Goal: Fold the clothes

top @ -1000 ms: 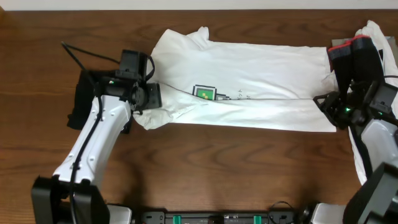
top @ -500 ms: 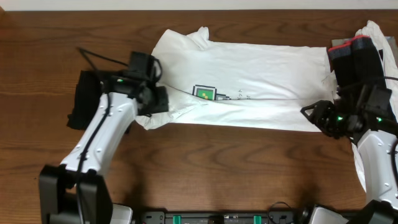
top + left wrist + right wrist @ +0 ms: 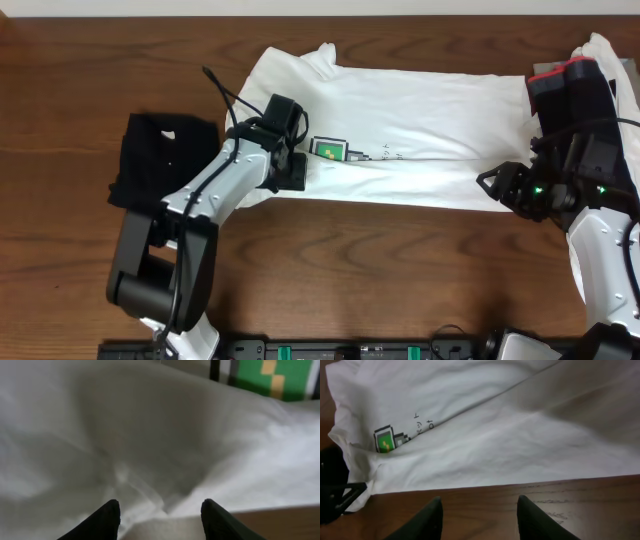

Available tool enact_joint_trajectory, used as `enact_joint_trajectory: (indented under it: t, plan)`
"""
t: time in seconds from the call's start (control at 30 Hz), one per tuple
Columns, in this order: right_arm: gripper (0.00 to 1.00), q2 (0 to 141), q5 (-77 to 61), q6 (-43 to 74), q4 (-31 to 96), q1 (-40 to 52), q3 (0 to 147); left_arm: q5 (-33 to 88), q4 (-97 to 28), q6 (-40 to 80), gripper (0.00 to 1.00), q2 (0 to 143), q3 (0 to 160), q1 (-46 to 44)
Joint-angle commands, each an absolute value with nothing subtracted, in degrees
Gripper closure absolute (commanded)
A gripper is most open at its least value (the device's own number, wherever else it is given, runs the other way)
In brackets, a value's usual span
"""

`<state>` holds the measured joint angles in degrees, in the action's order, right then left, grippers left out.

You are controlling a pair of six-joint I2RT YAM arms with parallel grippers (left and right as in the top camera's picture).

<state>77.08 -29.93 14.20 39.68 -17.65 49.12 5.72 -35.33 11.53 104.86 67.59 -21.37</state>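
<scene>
The white T-shirt (image 3: 420, 130) lies spread sideways across the table, folded lengthwise, with its green pixel print (image 3: 330, 148) showing at a crease. My left gripper (image 3: 300, 170) is open, low over the shirt's lower left part beside the print. In the left wrist view its fingers (image 3: 160, 510) straddle white cloth, with the print (image 3: 270, 377) at top right. My right gripper (image 3: 492, 185) is open and empty just off the shirt's lower right corner. In the right wrist view its fingers (image 3: 479, 505) hover over bare wood in front of the shirt's hem (image 3: 495, 467).
A folded black garment (image 3: 160, 160) lies left of the shirt. White cloth (image 3: 600, 50) is heaped at the far right edge beside a black and red object (image 3: 560, 78). The left arm shows as a dark shape in the right wrist view (image 3: 330, 490).
My left gripper has moved right from the shirt's left sleeve to beside the print, uncovering the black garment. My right gripper has moved left and slightly toward the table front.
</scene>
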Motion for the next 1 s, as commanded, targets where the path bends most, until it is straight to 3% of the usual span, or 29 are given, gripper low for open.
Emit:
enact_joint_trajectory:
  t: [0.0, 0.13, 0.53, 0.8, 0.97]
  plan:
    - [0.53, 76.62, -29.76, 13.21, 39.59, -17.17, 49.82, 3.73, -33.63, 8.1, 0.45, 105.12, 67.55, -21.23]
    - [0.54, 76.62, -29.76, 13.21, 39.7, -17.17, 49.82, 3.77, -32.42, 7.51, 0.54, 105.16, 67.55, -21.26]
    - [0.55, 76.62, -29.78, 13.23, 39.46, -17.17, 49.82, 3.81, -32.18, 7.27, 0.58, 107.98, 67.55, -21.32]
    - [0.55, 76.62, -29.74, 13.23, 39.2, -17.19, 49.82, 3.79, -31.18, 7.09, 0.94, 108.2, 67.85, -21.3]
    - [0.54, 76.62, -29.76, 13.21, 38.72, -17.23, 49.82, 3.79, -33.08, 7.09, 0.94, 106.91, 70.72, -21.3]
